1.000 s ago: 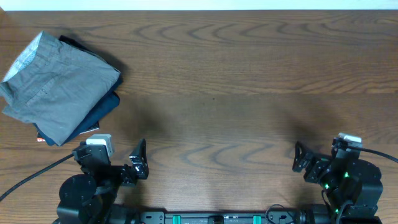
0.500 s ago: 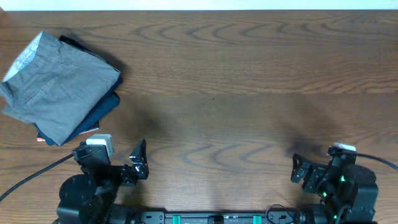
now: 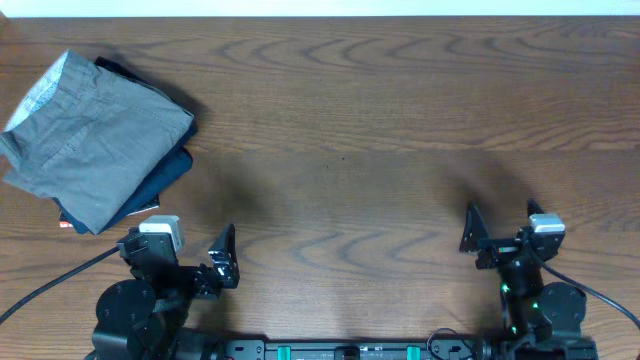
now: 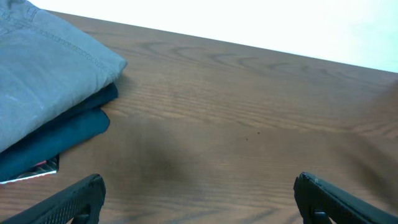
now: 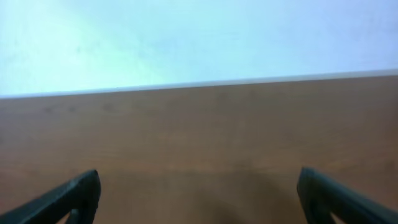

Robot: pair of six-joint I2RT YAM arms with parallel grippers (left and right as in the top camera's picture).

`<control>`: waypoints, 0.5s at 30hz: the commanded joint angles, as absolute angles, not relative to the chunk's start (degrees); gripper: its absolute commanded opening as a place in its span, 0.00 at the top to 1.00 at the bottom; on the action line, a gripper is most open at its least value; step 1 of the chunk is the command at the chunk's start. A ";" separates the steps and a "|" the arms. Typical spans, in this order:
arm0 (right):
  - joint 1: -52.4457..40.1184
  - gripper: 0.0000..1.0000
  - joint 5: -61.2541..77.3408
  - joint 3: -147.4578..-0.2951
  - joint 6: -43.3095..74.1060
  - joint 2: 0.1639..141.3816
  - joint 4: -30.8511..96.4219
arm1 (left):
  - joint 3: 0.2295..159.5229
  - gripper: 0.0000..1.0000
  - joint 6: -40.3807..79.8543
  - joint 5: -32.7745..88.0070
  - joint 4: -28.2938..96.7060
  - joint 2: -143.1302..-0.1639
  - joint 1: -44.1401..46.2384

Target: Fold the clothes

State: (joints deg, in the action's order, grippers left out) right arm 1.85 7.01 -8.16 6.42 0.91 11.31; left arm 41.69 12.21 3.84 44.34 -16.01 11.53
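Observation:
The grey shorts lie folded at the far left of the table, on top of dark navy folded garments. In the left wrist view the shorts fill the upper left, above the navy layers. My left gripper is open and empty near the front edge, right of and below the pile; its fingers frame bare wood. My right gripper is open and empty at the front right, far from the shorts; its wrist view holds only bare table.
A small red and white item peeks out under the pile's front left edge. A black cable runs from the left arm's wrist camera. The wooden table ends at a white surface at the back.
My right arm has moved forward and turned to face the table's back; its gripper stays open. The left arm and the pile have not moved.

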 commanded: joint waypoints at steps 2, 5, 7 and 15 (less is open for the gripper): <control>1.83 0.01 7.75 -2.44 1.08 0.30 4.14 | 41.63 0.02 12.71 2.96 44.10 -15.92 11.60; 1.83 0.01 7.57 -0.23 -2.79 0.30 3.16 | 41.63 0.02 12.71 2.96 44.10 -15.92 11.60; 1.80 0.01 6.28 -0.32 -3.75 0.30 3.60 | 41.63 0.02 12.71 2.96 44.10 -15.92 11.60; 1.83 0.01 6.04 -0.32 -3.73 0.32 3.66 | 41.63 0.02 12.71 2.96 44.10 -15.92 11.60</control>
